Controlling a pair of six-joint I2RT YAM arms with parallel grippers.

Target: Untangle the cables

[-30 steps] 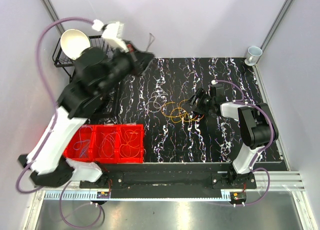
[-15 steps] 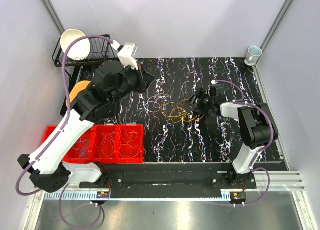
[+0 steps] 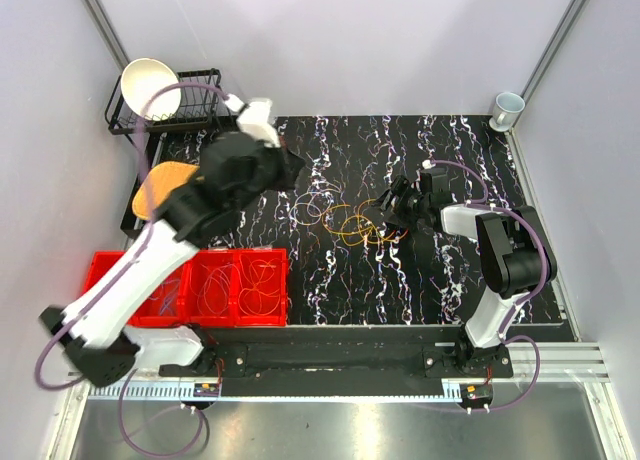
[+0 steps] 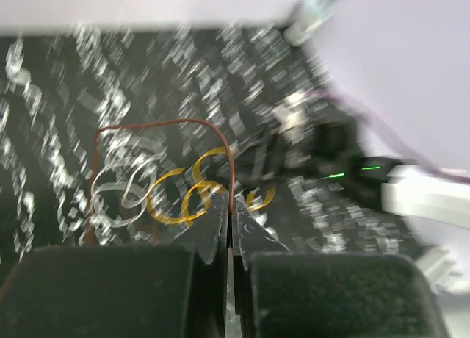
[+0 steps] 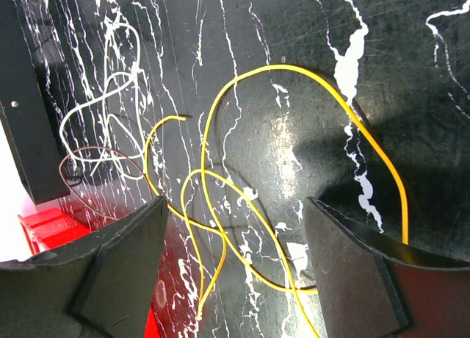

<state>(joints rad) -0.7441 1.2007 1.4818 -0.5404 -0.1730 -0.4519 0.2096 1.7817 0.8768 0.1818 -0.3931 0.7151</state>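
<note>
left gripper (image 4: 229,206) pinches the brown cable (image 4: 158,122) tight at ten o'clock of the cables (image 3: 345,218) heaped on the mat (image 3: 450,280), right gripper (image 5: 233,206) gapes wide over a yellow cable (image 5: 294,72) at three o'clock, so a tug could drag them all along.

Looks down from high above and behind the arm bases over the whole black mat (image 3: 450,280). From the left wrist, peers blurred past the closed left gripper (image 4: 229,209) toward the right arm (image 4: 426,195) — from the right wrist, hangs very close over the mat. Shares in all three the yellow cable loops (image 3: 355,223).
</note>
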